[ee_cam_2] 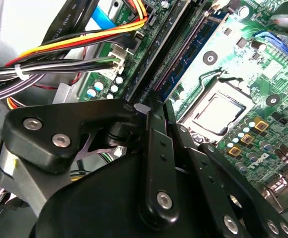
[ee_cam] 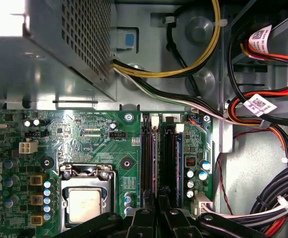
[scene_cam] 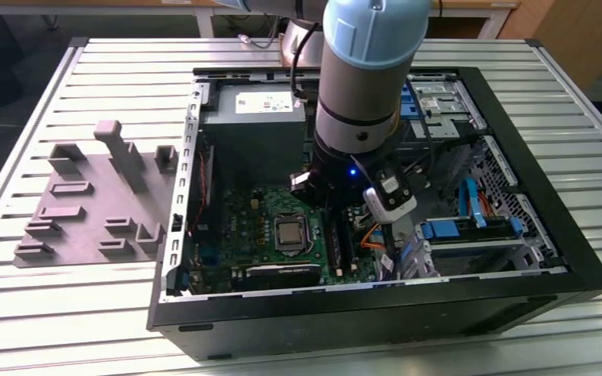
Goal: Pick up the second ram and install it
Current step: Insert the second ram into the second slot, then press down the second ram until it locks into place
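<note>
My gripper (ee_cam: 160,210) is low over the green motherboard (ee_cam: 92,136), inside the open computer case (scene_cam: 552,235). Its black fingers (ee_cam_2: 156,148) are drawn close together over the long black memory slots (ee_cam: 149,163). The second ram (ee_cam: 178,161) is a thin blue-green stick standing on edge along those slots, and it runs out from my fingertips in both wrist views (ee_cam_2: 186,52). The fingers look shut on its near end. How deep it sits in the slot I cannot tell. In the exterior view the arm (scene_cam: 369,94) stands upright over the middle of the case.
The processor socket (ee_cam: 84,201) lies beside the slots. Bundled cables (ee_cam: 263,114) in red, yellow and black crowd the other side. The grey power supply box (scene_cam: 254,129) fills the far left corner of the case. A grey parts fixture (scene_cam: 87,207) sits on the slatted table at the exterior view's left.
</note>
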